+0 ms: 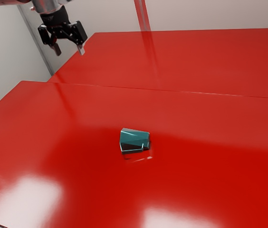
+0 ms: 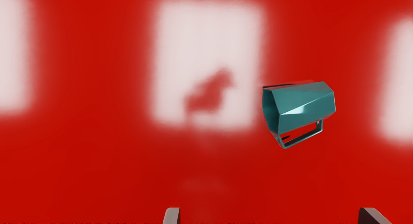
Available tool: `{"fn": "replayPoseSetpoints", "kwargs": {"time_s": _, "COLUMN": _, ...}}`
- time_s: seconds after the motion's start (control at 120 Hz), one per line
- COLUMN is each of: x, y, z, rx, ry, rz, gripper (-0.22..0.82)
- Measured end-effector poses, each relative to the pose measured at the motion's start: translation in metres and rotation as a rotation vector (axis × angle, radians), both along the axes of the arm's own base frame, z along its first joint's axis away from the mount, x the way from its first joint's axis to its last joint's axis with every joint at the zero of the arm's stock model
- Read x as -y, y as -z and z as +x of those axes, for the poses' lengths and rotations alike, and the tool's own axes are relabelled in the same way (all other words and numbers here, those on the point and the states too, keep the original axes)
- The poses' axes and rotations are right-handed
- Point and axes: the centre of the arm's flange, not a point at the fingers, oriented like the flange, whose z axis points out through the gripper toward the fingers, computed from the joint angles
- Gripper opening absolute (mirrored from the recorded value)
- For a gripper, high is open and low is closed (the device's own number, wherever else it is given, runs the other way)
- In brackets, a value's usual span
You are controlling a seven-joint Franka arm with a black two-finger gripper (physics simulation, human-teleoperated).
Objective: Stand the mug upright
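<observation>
My gripper (image 1: 69, 50) hangs high above the table at the exterior view's upper left, well apart from the mug, its fingers spread. A faceted teal mug (image 1: 135, 139) lies on its side near the middle of the red table. In the wrist view the gripper (image 2: 269, 214) stands open with nothing between its fingertips. There the mug (image 2: 303, 103) shows its dark open mouth at one end and its angular handle along one side.
The glossy red table (image 1: 200, 114) carries bright light reflections. Behind it is a second red surface (image 1: 210, 61), with pale walls (image 1: 110, 16) beyond.
</observation>
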Motion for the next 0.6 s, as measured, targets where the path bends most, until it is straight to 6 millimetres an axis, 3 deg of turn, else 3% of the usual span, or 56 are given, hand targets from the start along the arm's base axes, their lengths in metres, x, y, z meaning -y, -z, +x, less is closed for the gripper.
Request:
{"fn": "replayPoseSetpoints", "kwargs": {"time_s": 0.133, "x": 0.001, "y": 0.007, "z": -0.002, "rx": -0.039, "ry": 0.013, "rz": -0.004, "gripper": 0.6}}
{"fn": "replayPoseSetpoints", "kwargs": {"time_s": 0.2, "x": 0.001, "y": 0.021, "z": -0.006, "rx": -0.073, "ry": 0.018, "rz": -0.01, "gripper": 0.6}}
{"fn": "replayPoseSetpoints", "kwargs": {"time_s": 0.35, "x": -0.017, "y": 0.101, "z": -0.016, "rx": -0.159, "ry": -0.022, "rz": -0.133, "gripper": 0.6}}
{"fn": "replayPoseSetpoints", "kwargs": {"time_s": 0.475, "x": -0.019, "y": 0.182, "z": -0.018, "rx": -0.204, "ry": -0.07, "rz": -0.302, "gripper": 0.6}}
{"fn": "replayPoseSetpoints", "kwargs": {"time_s": 0.6, "x": -0.023, "y": 0.247, "z": -0.026, "rx": -0.208, "ry": -0.151, "rz": -0.486, "gripper": 0.6}}
